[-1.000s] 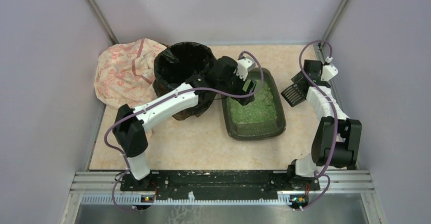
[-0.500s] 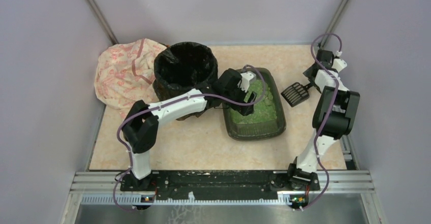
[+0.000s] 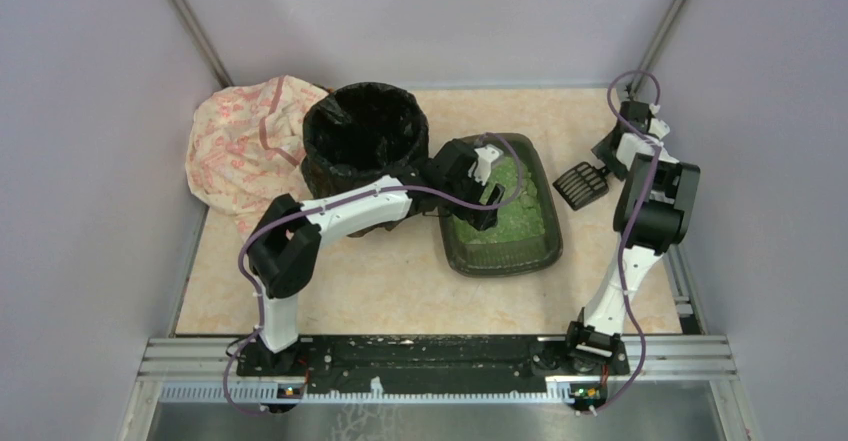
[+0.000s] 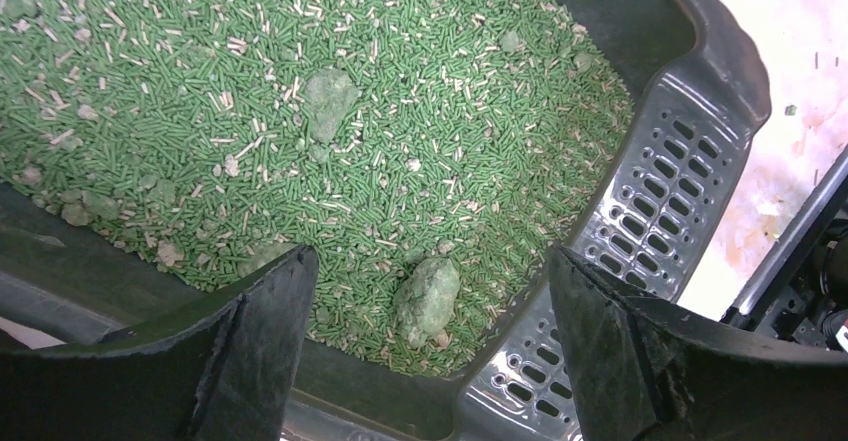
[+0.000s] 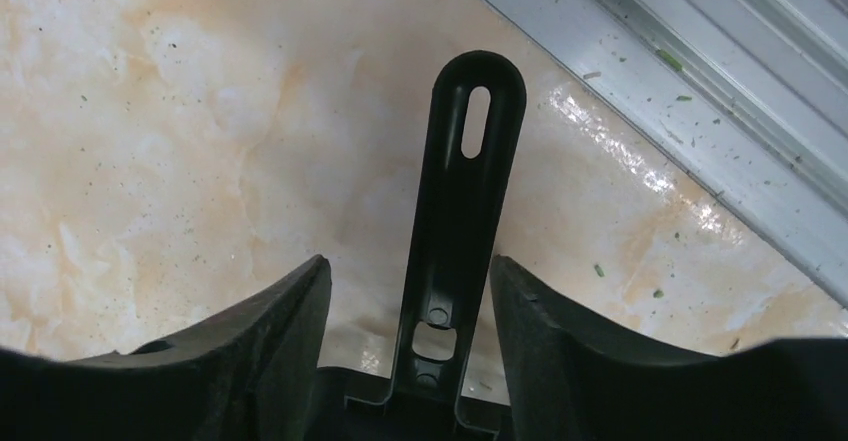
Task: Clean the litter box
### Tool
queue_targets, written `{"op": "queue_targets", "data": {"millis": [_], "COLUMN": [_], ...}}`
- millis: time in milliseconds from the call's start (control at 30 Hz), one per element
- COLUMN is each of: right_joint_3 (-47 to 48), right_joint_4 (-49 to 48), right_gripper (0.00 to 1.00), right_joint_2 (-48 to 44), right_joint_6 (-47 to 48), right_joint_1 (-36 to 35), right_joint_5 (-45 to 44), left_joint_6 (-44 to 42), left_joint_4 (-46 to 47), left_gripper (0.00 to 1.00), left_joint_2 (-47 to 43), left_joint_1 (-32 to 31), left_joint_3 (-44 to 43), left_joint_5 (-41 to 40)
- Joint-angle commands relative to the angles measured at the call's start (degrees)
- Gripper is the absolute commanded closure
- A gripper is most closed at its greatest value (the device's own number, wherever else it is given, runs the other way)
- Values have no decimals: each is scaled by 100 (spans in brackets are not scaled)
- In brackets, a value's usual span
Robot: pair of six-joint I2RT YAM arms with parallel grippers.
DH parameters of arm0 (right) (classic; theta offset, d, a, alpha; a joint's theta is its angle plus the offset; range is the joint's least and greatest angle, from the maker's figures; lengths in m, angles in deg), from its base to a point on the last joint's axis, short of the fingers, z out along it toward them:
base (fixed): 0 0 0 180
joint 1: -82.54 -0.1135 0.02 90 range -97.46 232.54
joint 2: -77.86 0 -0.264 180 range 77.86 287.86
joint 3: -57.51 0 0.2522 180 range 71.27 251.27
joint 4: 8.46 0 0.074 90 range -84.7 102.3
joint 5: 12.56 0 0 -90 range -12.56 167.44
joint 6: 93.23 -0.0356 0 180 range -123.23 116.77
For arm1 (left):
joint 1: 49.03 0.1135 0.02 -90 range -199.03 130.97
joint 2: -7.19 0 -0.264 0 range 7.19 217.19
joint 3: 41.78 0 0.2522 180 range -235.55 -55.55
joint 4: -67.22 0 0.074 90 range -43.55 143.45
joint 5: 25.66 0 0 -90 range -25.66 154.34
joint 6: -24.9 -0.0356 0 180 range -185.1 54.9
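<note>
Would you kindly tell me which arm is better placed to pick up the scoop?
The right. The right gripper sits low, open jaws either side of the handle of the scoop on the table. The left gripper hangs open over the litter box, far from the scoop.

1. My black slotted scoop (image 3: 581, 183) lies flat on the marbled table (image 3: 400, 281), towards the right side. Its handle (image 5: 455, 231) has a long slot at the end.
2. My round bin (image 3: 322, 161), lined with a black bag, stands at the back left.
3. A pink-patterned cloth bundle (image 3: 245, 146) sits against the bin's left side.
4. Green specks dot the table and the metal rail (image 5: 700, 91).
</note>
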Motion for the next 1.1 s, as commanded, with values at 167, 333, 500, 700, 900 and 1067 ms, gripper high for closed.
{"op": "queue_targets", "data": {"millis": [167, 333, 500, 700, 900, 1067], "right_joint_3": [-341, -742, -913, -815, -997, -2137], "right_joint_4": [-215, -383, -380, -377, -714, -2466], "right_gripper": [99, 100, 100, 100, 100, 100], "right_joint_2": [-307, -880, -1953, -3105, -4109, -5396], "right_joint_6": [-148, -148, -158, 56, 118, -145], "right_joint_1": [71, 39, -28, -26, -27, -29], "right_joint_5": [376, 763, 720, 547, 1705, 3556], "left_joint_6": [0, 54, 149, 268, 462, 509], "left_joint_4": [-33, -37, 8, 73, 419, 818], "left_gripper": [9, 9, 9, 9, 8, 6], "left_joint_2": [83, -39, -175, -332, -735, -1313], "left_joint_1": [-33, -33, -33, -34, -33, -33], "left_joint_3": [-44, 122, 286, 371, 559, 577], "left_joint_5": [147, 165, 273, 462, 915, 1685]}}
